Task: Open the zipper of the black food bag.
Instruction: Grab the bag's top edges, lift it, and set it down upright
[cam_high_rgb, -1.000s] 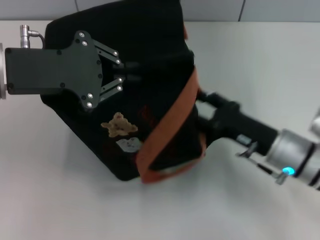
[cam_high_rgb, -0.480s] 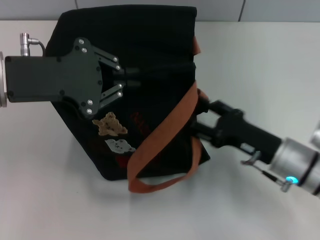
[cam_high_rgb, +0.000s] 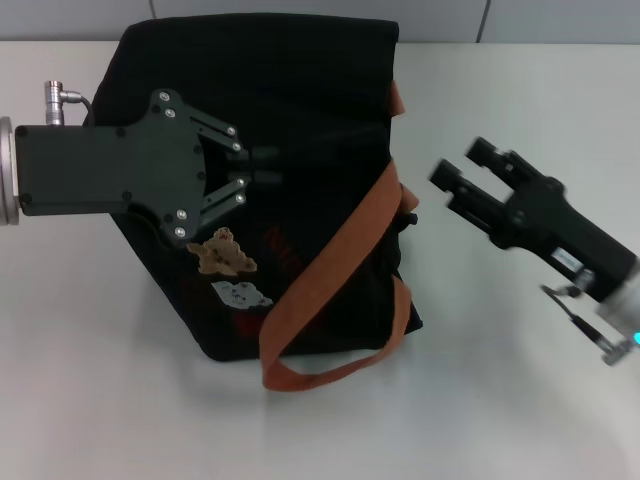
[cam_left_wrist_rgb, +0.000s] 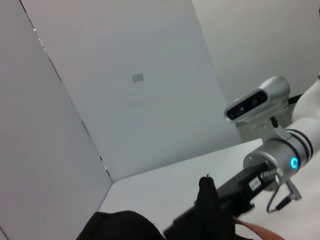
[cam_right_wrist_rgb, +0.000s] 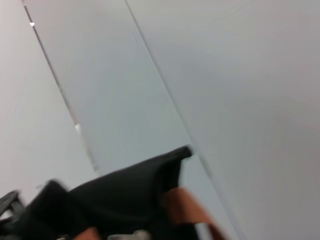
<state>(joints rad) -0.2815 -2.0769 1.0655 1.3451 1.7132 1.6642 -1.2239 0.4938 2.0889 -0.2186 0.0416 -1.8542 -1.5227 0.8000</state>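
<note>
The black food bag (cam_high_rgb: 300, 120) lies on the white table (cam_high_rgb: 100, 400), with its tan bear patch (cam_high_rgb: 225, 252) and white bear patch (cam_high_rgb: 240, 295) facing up. An orange-brown strap (cam_high_rgb: 340, 260) crosses it and loops off the near edge. My left gripper (cam_high_rgb: 265, 167) reaches in from the left over the bag's top face, its fingers close together on the black fabric. My right gripper (cam_high_rgb: 462, 165) hangs open to the right of the bag, clear of it. The zipper is not visible. The right wrist view shows the bag (cam_right_wrist_rgb: 125, 190) and strap (cam_right_wrist_rgb: 185, 207).
A grey wall (cam_high_rgb: 500, 20) runs along the table's far edge behind the bag. In the left wrist view the right arm (cam_left_wrist_rgb: 280, 150) shows beyond the bag's fabric (cam_left_wrist_rgb: 120, 225).
My right gripper has let go of the bag's right side and drawn back to the right. The bag has turned and settled, and its strap loop has dropped. The left gripper has hardly moved.
</note>
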